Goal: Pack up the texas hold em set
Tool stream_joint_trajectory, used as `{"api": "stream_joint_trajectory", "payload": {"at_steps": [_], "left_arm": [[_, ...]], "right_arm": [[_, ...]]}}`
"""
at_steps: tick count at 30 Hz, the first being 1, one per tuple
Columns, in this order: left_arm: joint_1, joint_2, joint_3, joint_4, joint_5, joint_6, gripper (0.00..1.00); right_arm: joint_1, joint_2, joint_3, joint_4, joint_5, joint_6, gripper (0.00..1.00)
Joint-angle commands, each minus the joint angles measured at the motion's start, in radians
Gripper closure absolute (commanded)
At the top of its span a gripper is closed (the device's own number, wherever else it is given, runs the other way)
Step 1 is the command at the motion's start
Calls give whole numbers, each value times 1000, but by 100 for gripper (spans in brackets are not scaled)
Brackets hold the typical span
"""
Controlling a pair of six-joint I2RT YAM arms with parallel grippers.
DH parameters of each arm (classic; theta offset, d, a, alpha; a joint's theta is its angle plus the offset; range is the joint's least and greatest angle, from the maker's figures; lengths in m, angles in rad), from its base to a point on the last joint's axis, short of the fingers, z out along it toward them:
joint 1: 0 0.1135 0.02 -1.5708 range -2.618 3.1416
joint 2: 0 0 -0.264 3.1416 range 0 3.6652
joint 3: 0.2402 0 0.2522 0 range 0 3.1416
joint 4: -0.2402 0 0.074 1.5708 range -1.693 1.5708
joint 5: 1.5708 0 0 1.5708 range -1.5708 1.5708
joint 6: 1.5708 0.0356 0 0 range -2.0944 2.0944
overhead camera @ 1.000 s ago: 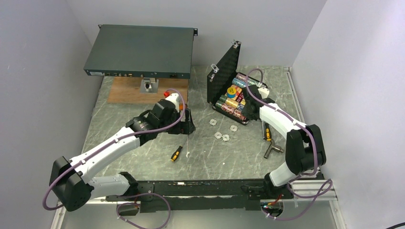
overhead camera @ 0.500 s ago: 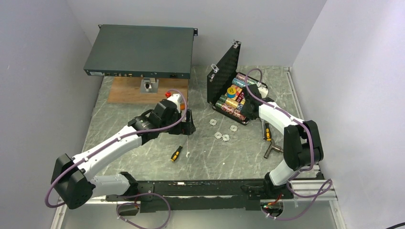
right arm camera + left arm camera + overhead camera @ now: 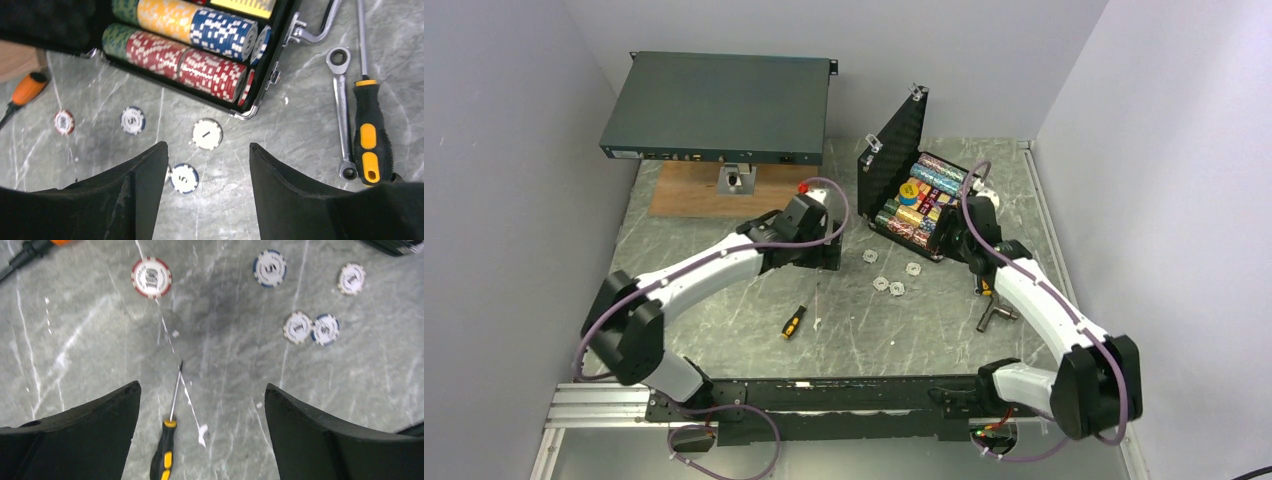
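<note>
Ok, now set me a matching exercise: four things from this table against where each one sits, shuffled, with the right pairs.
1. case lid
2. chip rows
3. ratchet wrench
4. red-rimmed chip

a. beside a screwdriver
b. flat on the table, off by itself
c. standing upright
d. inside the case

Pairs: 1-c, 2-d, 3-a, 4-b.
</note>
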Motion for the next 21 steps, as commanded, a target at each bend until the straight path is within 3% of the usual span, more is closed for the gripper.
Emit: {"api": "stream_joint_trajectory", "payload": {"at_steps": [1,3,10,21], "left_arm": [[-9,129,128,3,-95,53,10],[-9,208,172,5,-114,63,14],[-1,432,364,-122,-254,-9,12],[31,529,308,-23,-356,-178,23]], "right_arm": [[-2,-76,-91,92,-129,-80,37],[-3,-88,-109,96,-172,-86,37],[-3,-162,-167,105,-254,-101,37],[-3,-255,-216,91,-277,-103,37]]}}
